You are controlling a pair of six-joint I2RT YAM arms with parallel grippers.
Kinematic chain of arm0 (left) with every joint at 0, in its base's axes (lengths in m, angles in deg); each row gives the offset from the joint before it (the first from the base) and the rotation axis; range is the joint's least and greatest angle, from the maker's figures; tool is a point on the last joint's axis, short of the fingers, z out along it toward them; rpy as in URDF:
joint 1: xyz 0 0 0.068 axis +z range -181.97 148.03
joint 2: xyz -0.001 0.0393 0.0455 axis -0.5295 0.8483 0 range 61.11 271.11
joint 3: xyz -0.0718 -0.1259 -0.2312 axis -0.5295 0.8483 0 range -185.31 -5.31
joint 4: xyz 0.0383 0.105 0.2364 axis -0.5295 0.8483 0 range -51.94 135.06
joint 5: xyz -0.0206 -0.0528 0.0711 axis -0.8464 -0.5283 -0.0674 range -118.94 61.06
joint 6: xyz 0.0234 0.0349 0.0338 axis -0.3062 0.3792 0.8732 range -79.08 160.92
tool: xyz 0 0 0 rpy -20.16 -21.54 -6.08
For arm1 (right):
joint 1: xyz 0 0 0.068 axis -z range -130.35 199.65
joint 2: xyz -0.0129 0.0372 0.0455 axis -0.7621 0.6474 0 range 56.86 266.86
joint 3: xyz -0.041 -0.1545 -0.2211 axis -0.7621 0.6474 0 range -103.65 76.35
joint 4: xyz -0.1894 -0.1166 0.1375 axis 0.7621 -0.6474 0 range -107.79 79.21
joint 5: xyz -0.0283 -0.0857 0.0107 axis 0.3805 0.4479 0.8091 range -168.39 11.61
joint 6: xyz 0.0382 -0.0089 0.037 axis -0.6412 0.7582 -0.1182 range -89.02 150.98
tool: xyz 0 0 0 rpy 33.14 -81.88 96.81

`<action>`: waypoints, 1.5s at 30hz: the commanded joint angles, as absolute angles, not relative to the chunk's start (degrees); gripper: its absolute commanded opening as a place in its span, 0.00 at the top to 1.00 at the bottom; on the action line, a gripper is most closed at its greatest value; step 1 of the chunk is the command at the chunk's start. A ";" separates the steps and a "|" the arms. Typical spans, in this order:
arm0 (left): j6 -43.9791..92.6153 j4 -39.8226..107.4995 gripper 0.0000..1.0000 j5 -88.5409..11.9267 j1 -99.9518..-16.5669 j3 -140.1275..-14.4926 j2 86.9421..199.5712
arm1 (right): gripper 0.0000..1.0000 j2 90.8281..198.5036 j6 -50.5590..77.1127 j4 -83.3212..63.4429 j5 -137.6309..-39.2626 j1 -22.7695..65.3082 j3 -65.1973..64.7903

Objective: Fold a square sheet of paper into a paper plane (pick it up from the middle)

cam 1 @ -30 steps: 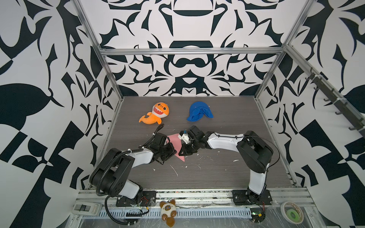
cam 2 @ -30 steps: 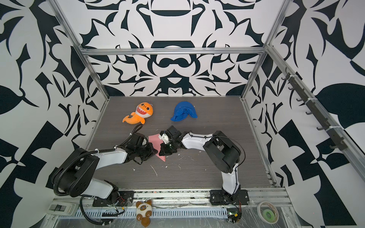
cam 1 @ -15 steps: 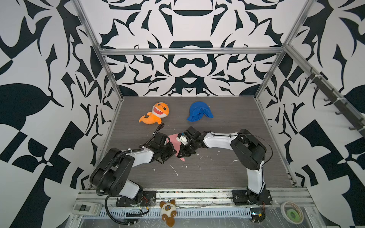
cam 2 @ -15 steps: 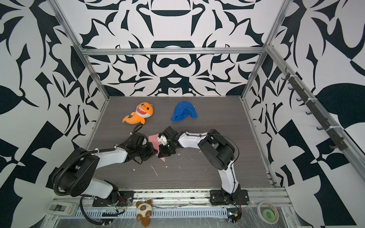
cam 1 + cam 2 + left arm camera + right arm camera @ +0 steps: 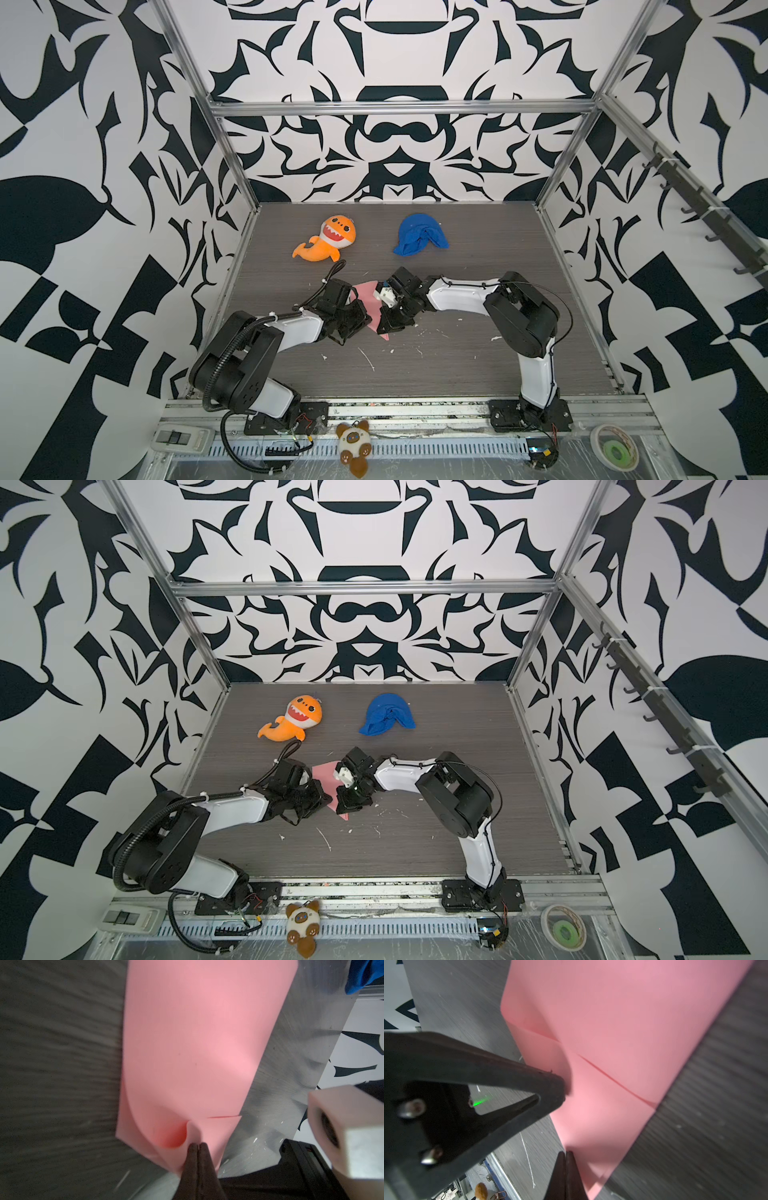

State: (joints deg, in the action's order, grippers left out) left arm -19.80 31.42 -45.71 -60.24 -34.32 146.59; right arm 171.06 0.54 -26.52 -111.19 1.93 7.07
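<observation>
The square sheet of paper (image 5: 367,292) (image 5: 325,770) is pink, partly folded to a narrow pointed shape, and lies on the grey table between both grippers. In the left wrist view the sheet (image 5: 199,1043) shows a crease and a flap bulging up just ahead of my left gripper (image 5: 198,1144), which is shut with its tips against that flap. My right gripper (image 5: 566,1152) is shut too, its tips touching the paper (image 5: 623,1032) at its edge. In both top views the left gripper (image 5: 365,322) and right gripper (image 5: 388,328) meet over the sheet's near end. No finished paper plane shows.
An orange shark plush (image 5: 328,243) and a blue cloth lump (image 5: 419,239) lie toward the back. White scraps (image 5: 368,357) dot the table in front of the arms. A small brown plush (image 5: 353,440) and a tape roll (image 5: 615,446) sit on the front rail.
The right arm's elbow has swung a little to the left, with its gripper staying on the paper. The left arm and the sheet have barely moved.
</observation>
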 commanded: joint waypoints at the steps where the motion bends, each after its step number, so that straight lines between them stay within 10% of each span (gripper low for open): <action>1: -20.13 40.69 1.00 -38.59 -59.92 -32.81 150.13 | 0.95 170.77 1.80 -28.50 -109.69 1.84 5.86; 45: -19.63 41.94 1.00 -38.47 -59.92 -34.75 149.99 | 0.95 167.37 2.38 -25.25 -110.49 1.81 7.89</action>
State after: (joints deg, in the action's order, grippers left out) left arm -19.72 34.22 -45.58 -60.29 -36.12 147.02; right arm 167.41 3.08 -25.05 -110.71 1.95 9.74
